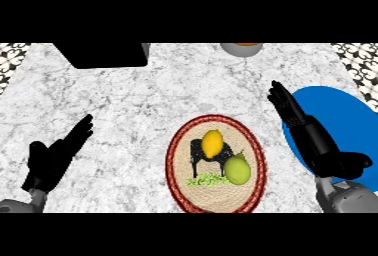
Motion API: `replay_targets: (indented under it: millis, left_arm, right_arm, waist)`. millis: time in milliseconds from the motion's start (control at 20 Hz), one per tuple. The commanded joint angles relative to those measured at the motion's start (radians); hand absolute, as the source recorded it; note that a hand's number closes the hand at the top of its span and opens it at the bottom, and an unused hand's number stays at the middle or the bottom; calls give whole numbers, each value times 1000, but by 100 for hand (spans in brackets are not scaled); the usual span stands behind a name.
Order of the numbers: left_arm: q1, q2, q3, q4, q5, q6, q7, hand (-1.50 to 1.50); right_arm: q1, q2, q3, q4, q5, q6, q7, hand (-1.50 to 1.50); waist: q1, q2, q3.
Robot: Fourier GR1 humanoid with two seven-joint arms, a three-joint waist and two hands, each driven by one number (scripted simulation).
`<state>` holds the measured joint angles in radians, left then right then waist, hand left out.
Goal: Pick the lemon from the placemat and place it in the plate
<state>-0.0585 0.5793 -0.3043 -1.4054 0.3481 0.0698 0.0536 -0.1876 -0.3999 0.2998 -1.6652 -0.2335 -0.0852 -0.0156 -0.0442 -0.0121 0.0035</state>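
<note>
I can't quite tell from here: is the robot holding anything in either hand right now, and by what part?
Nothing is held. The left hand and right hand are both open, and the lemon lies untouched on the placemat.

Bright even light, no glare on the marble counter (148, 100), hardly any shadows

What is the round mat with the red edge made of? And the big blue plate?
The round tan placemat with the red rim looks woven, like straw or fabric: faint ringed texture, matte, with a printed cow picture. The flat blue oval plate looks like smooth plastic or glazed ceramic, plain even colour; which one is hard to tell.
</note>
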Motion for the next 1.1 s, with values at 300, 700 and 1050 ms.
replay_targets:
  millis: [300,700,1050]
  left_arm:
    - [-16,-111,29,15,-55,180,55,0]
    - [-9,-175,38,-2,-73,287,81,0]
    - [13,-209,19,-35,-100,283,80,0]
  right_arm:
    - [-141,-181,67,87,294,-34,178,150]
    - [48,208,28,100,260,-441,69,-150]
    - [27,164,203,277,392,-260,-107,-150]
  waist:
    - [68,-6,-51]
    - [31,13,6]
    - [57,12,-4]
